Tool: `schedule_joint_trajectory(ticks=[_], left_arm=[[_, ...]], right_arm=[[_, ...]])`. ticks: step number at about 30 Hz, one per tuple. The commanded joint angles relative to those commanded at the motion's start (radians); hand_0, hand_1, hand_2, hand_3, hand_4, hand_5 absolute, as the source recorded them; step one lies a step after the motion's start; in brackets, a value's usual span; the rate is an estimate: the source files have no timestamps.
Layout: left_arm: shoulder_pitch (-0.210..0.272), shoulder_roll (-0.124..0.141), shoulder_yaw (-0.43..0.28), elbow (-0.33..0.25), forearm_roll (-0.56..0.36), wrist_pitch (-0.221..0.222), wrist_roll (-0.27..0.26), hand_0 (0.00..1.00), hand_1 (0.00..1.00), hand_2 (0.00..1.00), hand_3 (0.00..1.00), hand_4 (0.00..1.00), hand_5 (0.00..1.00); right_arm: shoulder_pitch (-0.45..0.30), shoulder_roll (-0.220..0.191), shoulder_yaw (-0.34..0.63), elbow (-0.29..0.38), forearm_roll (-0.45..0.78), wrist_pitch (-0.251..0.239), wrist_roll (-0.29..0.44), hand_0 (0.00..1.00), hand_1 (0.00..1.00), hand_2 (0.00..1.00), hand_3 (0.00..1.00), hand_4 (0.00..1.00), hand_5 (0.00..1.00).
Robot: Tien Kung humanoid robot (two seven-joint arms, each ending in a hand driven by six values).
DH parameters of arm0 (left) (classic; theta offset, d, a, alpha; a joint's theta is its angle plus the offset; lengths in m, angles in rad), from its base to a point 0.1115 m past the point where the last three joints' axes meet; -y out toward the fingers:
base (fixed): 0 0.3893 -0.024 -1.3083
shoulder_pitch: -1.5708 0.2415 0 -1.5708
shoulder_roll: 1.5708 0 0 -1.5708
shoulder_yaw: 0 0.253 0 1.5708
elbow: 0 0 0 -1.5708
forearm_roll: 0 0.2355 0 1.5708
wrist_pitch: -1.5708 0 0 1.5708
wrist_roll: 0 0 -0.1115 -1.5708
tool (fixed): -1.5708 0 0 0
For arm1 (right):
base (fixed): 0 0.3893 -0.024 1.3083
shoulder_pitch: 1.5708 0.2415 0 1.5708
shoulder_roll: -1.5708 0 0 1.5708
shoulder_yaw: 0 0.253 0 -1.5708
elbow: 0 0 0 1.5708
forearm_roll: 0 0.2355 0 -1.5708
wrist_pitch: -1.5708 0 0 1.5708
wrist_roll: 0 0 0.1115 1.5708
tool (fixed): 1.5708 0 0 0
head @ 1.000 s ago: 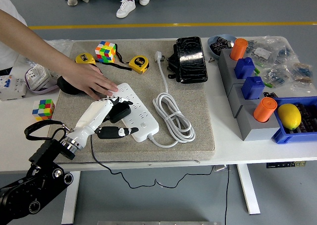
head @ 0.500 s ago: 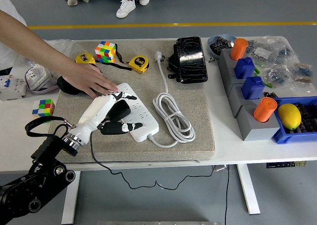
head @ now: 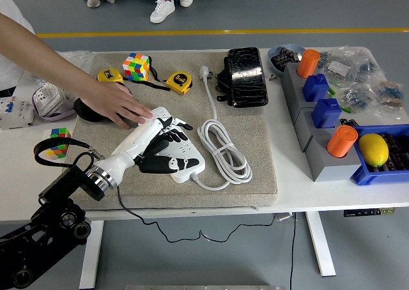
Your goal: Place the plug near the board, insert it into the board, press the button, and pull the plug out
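A white power strip [head: 190, 154] lies on the grey mat [head: 255, 168], with its white cord [head: 220, 148] coiled to its right. My left hand [head: 170, 147], white with black fingers [head: 181, 125], lies over the strip's middle. It is open around the black plug [head: 163, 143], fingers and thumb [head: 167, 167] stretched out past it. The hand mostly hides the plug, so I cannot tell how deep it sits in the sockets. The plug's thin black cable [head: 131, 211] runs off the table's near edge. A person's hand [head: 115, 103] presses on the strip's far left end.
Beyond the strip lie a Rubik's cube [head: 137, 66], two yellow tape measures [head: 178, 82] and a black case [head: 245, 76]. Grey holders with orange and blue parts [head: 323, 114] and a blue bin with a lemon [head: 374, 149] stand at the right. A small cube [head: 57, 137] sits at the left.
My left hand has moved right and farther over the strip, and its fingers now reach further across the sockets. The person's hand has stayed on the strip's end.
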Motion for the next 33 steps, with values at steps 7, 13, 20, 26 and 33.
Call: schedule_joint_trajectory(ticks=[7, 13, 20, 26, 33], left_arm=[[-0.016, -0.002, 0.004, -0.065, -0.008, -0.191, 0.199, 0.087, 0.097, 0.174, 0.863, 0.679, 0.002], [-0.030, -0.007, 0.028, -0.075, -0.003, -0.282, 0.324, 0.066, 0.103, 0.167, 0.925, 0.782, 0.002], [-0.042, -0.016, 0.045, -0.054, 0.015, -0.306, 0.360, 0.064, 0.100, 0.166, 0.945, 0.793, 0.002], [-0.049, -0.026, 0.047, -0.029, 0.030, -0.300, 0.355, 0.064, 0.100, 0.166, 0.948, 0.791, 0.002], [-0.054, -0.037, 0.051, 0.016, 0.061, -0.304, 0.365, 0.064, 0.100, 0.166, 0.947, 0.793, 0.002]], right_arm=[[-0.001, 0.000, -0.002, 0.000, 0.000, 0.000, 0.000, 0.547, 0.596, 0.538, 0.509, 0.837, 0.362], [-0.002, 0.000, -0.001, -0.001, 0.001, 0.000, -0.001, 0.548, 0.596, 0.538, 0.509, 0.837, 0.363], [-0.002, -0.001, -0.001, 0.000, 0.001, 0.000, 0.000, 0.546, 0.596, 0.537, 0.509, 0.837, 0.363], [-0.003, -0.001, -0.003, 0.000, 0.002, 0.001, 0.000, 0.549, 0.596, 0.538, 0.509, 0.837, 0.363], [-0.002, -0.001, 0.000, 0.000, 0.002, 0.000, 0.000, 0.546, 0.596, 0.538, 0.509, 0.838, 0.363]])
